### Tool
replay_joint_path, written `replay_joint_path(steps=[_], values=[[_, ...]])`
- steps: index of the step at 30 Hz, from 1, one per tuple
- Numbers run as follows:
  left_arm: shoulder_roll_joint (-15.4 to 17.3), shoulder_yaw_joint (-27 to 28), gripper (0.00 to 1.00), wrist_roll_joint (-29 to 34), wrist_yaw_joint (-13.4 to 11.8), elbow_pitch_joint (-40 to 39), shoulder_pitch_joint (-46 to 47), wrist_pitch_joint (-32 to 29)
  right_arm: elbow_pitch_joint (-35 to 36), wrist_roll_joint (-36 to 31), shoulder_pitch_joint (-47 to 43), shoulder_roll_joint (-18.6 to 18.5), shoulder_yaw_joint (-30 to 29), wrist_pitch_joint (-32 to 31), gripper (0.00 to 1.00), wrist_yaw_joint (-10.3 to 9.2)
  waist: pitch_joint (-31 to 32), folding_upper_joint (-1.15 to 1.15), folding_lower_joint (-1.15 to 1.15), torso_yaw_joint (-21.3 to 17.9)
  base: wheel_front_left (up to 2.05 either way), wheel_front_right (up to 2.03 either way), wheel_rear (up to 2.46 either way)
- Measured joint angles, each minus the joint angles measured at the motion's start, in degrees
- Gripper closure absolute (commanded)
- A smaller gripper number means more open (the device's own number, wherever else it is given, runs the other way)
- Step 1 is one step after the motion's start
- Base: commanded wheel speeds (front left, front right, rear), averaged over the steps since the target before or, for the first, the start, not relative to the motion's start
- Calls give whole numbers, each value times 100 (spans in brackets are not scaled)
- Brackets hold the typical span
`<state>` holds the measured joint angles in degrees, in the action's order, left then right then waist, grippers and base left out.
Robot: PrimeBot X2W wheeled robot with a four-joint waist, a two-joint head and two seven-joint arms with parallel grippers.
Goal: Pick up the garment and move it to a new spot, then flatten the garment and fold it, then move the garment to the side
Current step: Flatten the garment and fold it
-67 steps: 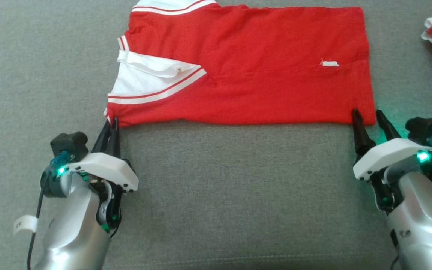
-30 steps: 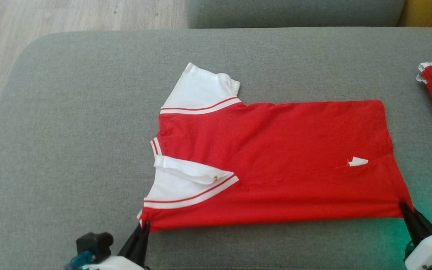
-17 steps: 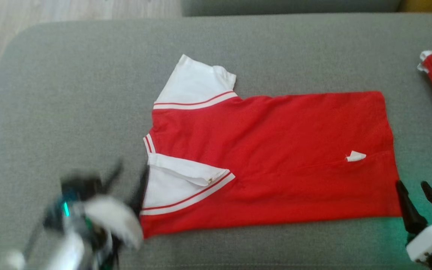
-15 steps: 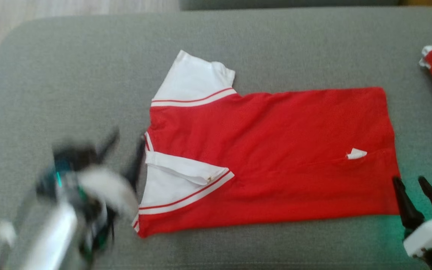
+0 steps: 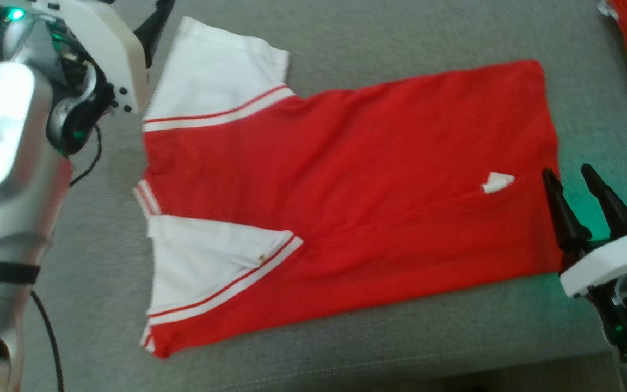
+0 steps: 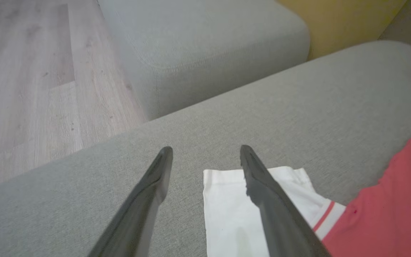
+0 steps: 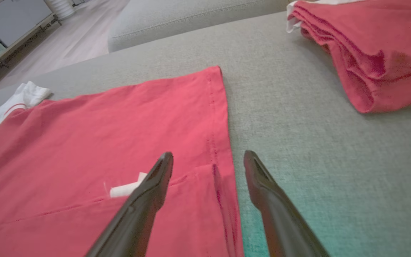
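Both spread: left gripper [image 6: 205, 150] over the white sleeve [image 5: 215, 71] at eleven o'clock; right gripper [image 5: 566, 170] beside the garment [image 5: 373, 179] at three; best pinch squarely, fold flat.

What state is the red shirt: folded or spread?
Partly folded: red shirt near side turned over, white sleeve on top; far sleeve spread out.

The left gripper [image 6: 205, 150], two long dark fingers on a white wrist housing [image 5: 112, 49] and silver forearm [image 5: 3, 141], stands spread wide and empty. The right gripper [image 5: 567, 170] stands likewise spread and empty.
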<state>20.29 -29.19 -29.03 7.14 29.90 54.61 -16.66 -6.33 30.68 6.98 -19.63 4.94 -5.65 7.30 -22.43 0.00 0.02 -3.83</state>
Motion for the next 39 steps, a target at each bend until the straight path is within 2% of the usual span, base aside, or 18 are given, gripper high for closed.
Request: replay_joint_path(steps=[5, 11, 17, 18, 19, 20, 21, 22, 28, 32, 37, 39], values=[[244, -781, 0, -488, 36, 616, 353, -199, -129, 2, 118, 89, 85, 146, 0, 0, -343, 0, 0, -345, 0, 0, 0], [608, -1241, 0, -771, 42, 1167, 700, -198, -263, 11, 206, 101, 198, 298, 0, 0, -620, 0, -1, -643, 0, 0, 0], [662, -1544, 0, -958, 42, 1489, 978, -112, -387, 62, 346, 102, 292, 401, 0, 0, -736, 0, -2, -789, 0, 0, 0], [667, -1611, 5, -985, 42, 1552, 1026, -116, -408, 68, 352, 102, 315, 423, 0, 0, -739, 0, -2, -801, 0, 0, 0], [675, -1686, 22, -1000, 42, 1581, 1070, -130, -438, 81, 358, 102, 328, 428, 0, 0, -738, 0, -2, -810, 0, 0, 0], [673, -1720, 55, -1045, 43, 1607, 1098, -147, -470, 102, 367, 102, 339, 455, 0, 0, -736, 0, -2, -817, 0, 0, 0], [672, -1768, 75, -1102, 43, 1636, 1123, -147, -498, 110, 381, 102, 348, 474, 0, 0, -730, 0, -2, -822, 0, 0, 0], [671, -1818, 100, -1155, 43, 1651, 1135, -147, -526, 110, 404, 101, 350, 475, 0, 0, -721, 0, -2, -826, 0, 0, 0], [658, -2082, 100, -1413, 42, 1691, 1136, -157, -541, 109, 422, 79, 322, 524, 0, 0, -615, 0, -2, -773, 0, 0, 0], [665, -2301, 100, -1458, 42, 1651, 1129, 212, -525, 108, 515, 71, 324, 498, 0, 0, -470, 0, -2, -685, 0, 0, 0], [661, -2526, 100, -1570, 43, 1449, 1130, 579, -614, 4, 1075, 60, 337, 192, 0, 0, -285, 0, -3, -560, 0, 0, 0], [664, -2641, 100, -1603, 43, 1345, 1129, 746, -866, -186, 1514, 92, 290, -56, 0, 0, -200, 0, -2, -480, 0, 0, 0]])
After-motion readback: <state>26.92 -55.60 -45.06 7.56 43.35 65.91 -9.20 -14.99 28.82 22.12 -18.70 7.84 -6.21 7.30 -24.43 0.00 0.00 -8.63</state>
